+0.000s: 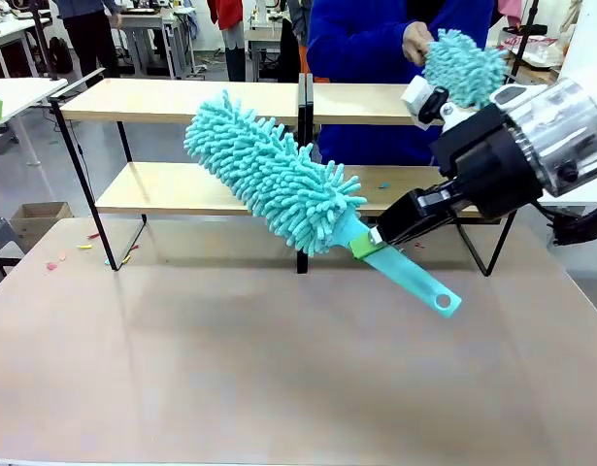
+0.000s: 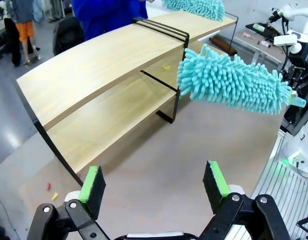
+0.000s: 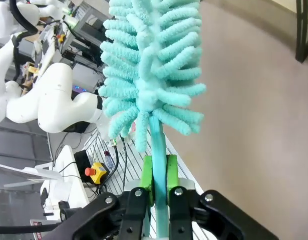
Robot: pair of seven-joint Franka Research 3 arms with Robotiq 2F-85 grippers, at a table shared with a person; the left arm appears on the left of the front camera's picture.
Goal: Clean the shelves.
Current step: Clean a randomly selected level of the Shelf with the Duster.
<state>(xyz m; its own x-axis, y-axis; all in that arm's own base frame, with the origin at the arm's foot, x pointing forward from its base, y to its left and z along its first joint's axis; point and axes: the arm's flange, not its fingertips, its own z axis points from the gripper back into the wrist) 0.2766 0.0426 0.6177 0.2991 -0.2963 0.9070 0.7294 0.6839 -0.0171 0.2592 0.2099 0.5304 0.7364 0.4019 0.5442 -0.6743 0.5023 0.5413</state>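
right tool pinching teal duster handle, head in front of shelves centre post. left tool spread, empty, facing shelves. shelves stand on tabletop; person's hand holds second duster at top board.

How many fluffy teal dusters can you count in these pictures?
2. One duster is held by its handle in the right end effector above the table; a second duster is in the person's hand over the shelves.
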